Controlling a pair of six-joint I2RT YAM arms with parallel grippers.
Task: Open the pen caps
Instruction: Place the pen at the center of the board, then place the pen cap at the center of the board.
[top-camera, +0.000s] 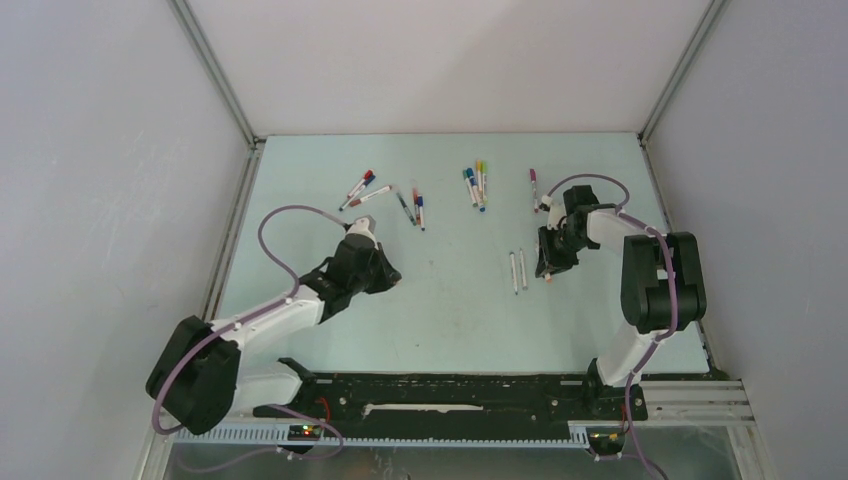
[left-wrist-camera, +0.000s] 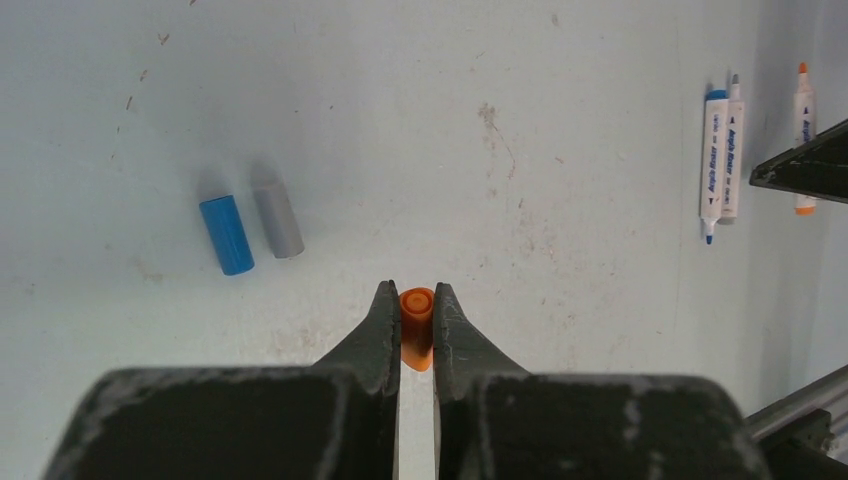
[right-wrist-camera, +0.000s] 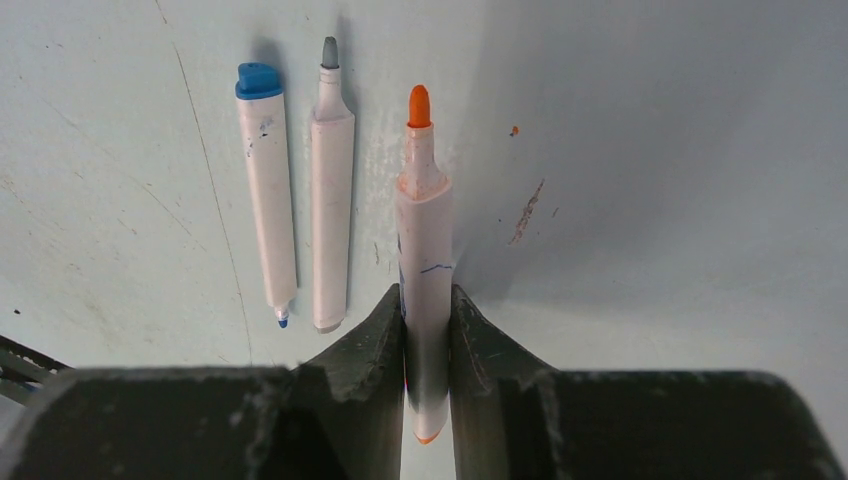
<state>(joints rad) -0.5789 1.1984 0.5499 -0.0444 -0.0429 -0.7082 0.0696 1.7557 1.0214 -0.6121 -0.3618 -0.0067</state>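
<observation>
The orange cap is off its pen and pinched between the fingers of the left gripper, above the table; the right gripper clamps the orange pen, its tip bare. So the step in hand looks like setting both parts down; the next move likely calls for dropping the cap beside the loose blue cap and grey cap. The blue pen and grey pen lie just beside the held one, near enough to be nudged; capped pens wait farther back.
</observation>
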